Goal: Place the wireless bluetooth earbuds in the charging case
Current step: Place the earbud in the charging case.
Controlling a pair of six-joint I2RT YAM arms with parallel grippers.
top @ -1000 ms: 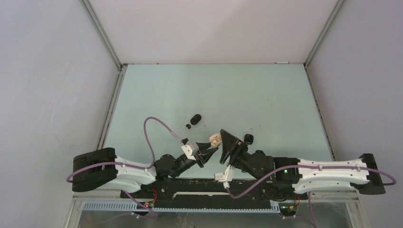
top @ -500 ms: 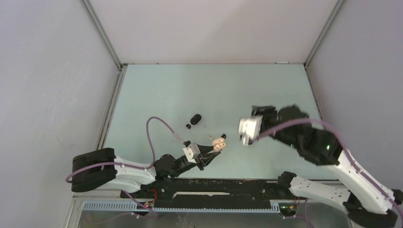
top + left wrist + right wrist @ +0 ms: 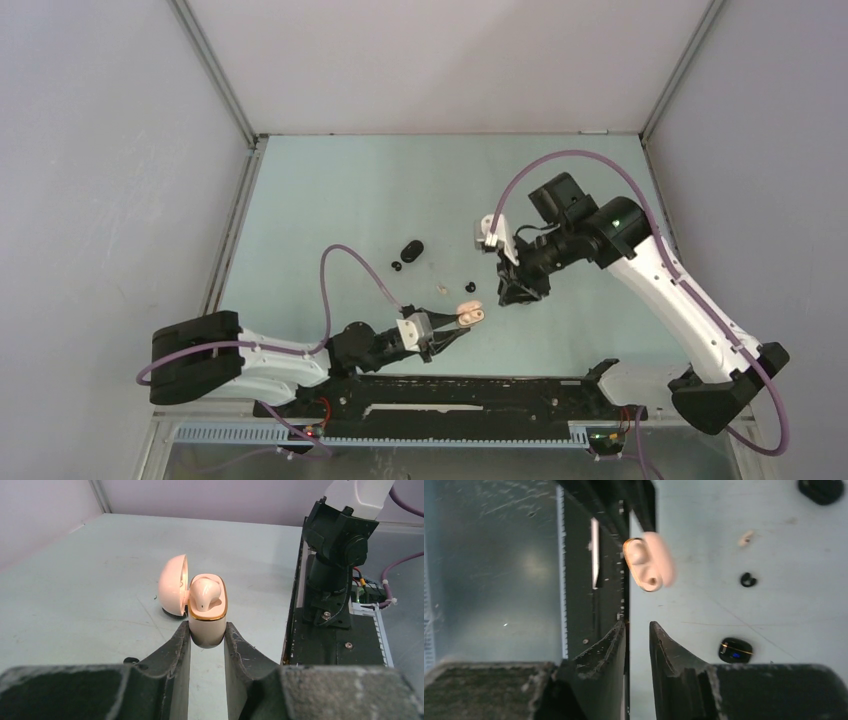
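Note:
My left gripper is shut on the base of an open cream charging case, well above the table. One whitish earbud sits in the case, and its lid is flipped to the far side. My right gripper hangs above the table to the right of the case, jaws a narrow gap apart and empty. The case also shows in the right wrist view. A loose whitish earbud and a black earbud lie beyond the case.
A closed black case and another black earbud lie to the far left. A second black case with a blue light lies under my right gripper. The black base rail runs along the near edge.
My right arm has moved a little away from the cream case to the right. My left gripper has shifted slightly right and nearer with the case.

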